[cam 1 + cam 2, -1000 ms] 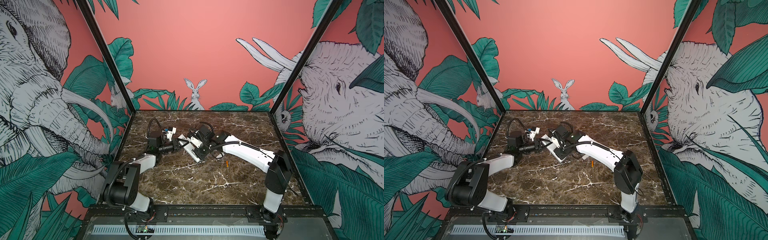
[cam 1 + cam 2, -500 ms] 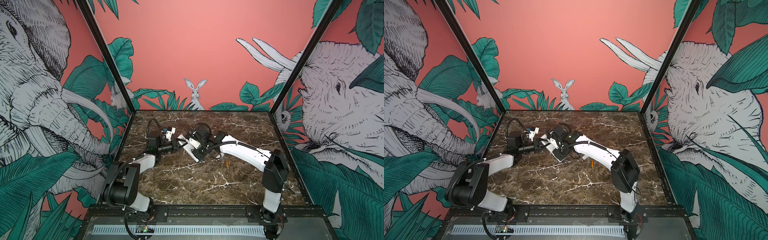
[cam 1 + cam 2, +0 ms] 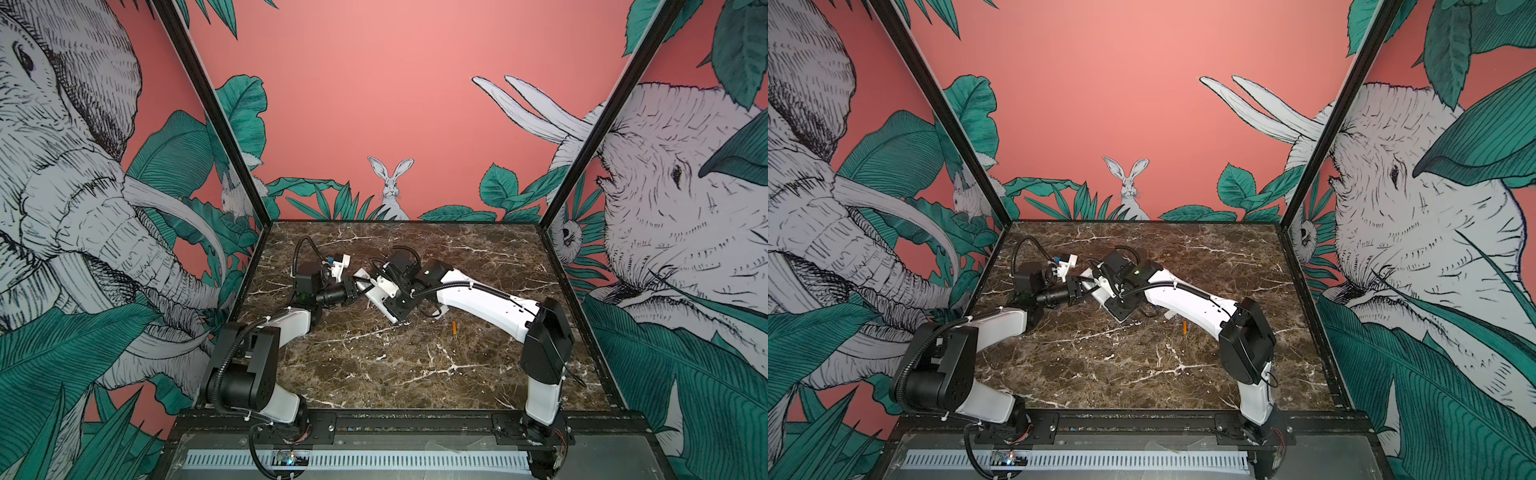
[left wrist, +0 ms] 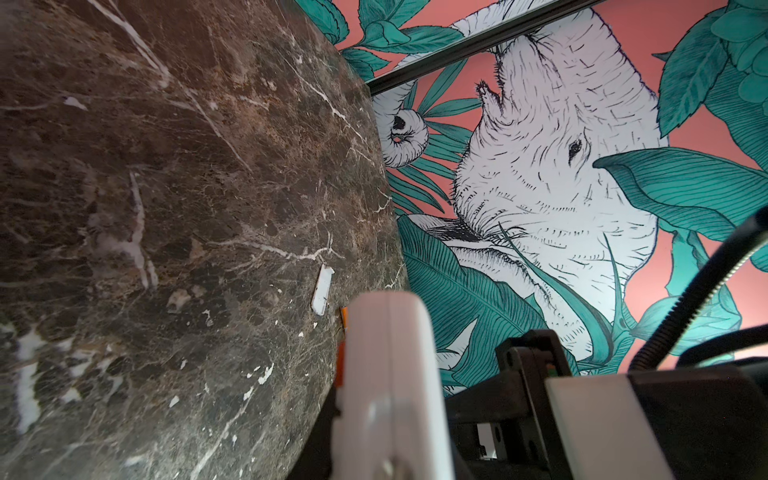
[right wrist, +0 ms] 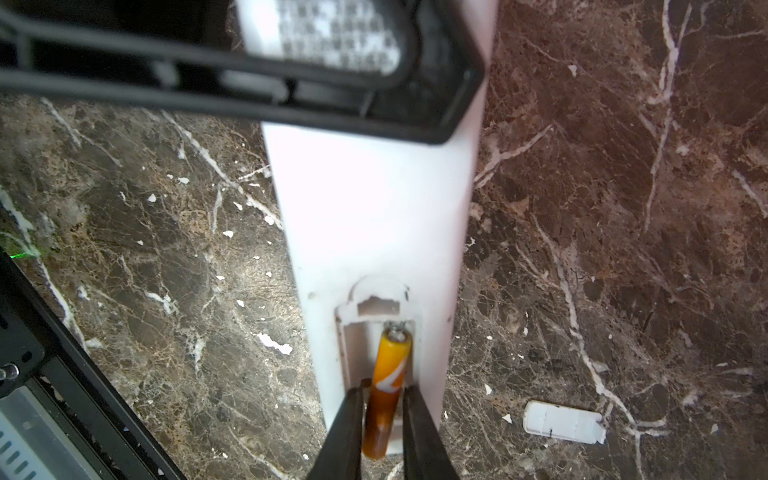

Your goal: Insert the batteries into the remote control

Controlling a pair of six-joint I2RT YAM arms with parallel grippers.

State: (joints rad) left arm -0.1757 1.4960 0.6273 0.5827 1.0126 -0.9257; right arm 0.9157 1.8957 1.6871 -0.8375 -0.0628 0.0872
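Left claw (image 3: 358,286) is clamped hard on the remote (image 5: 374,216) at its far end. In the right wrist view that grip is only a blurred black frame cutting off the remote's end, and the label (image 5: 332,37) behind it is unreadable. The remote is held in the air above mid-surface (image 5: 166,249), plain back up, with its cover off.

Slotted battery (image 5: 390,365): orange, in one bay of the open compartment (image 5: 355,345), metal tip at the inner end and dark tail at the remote's near end. Seated flat or tilted, can't tell.

Right claw (image 5: 384,401): the fingers (image 5: 349,428) flank the dark tail, one on each side and nearly closed. Can't tell whether they pinch it or just stand alongside. Their roots are cut off by the frame edge.

Loose battery (image 3: 454,328): on the surface near the right arm (image 3: 478,297), apart from the remote, tiny in both top views.

Cover (image 5: 563,428): white, flat on the surface near the remote's near end.

Left wrist view: the blurred remote edge fills the foreground. There are orange slivers along it, and I can't tell what they are.
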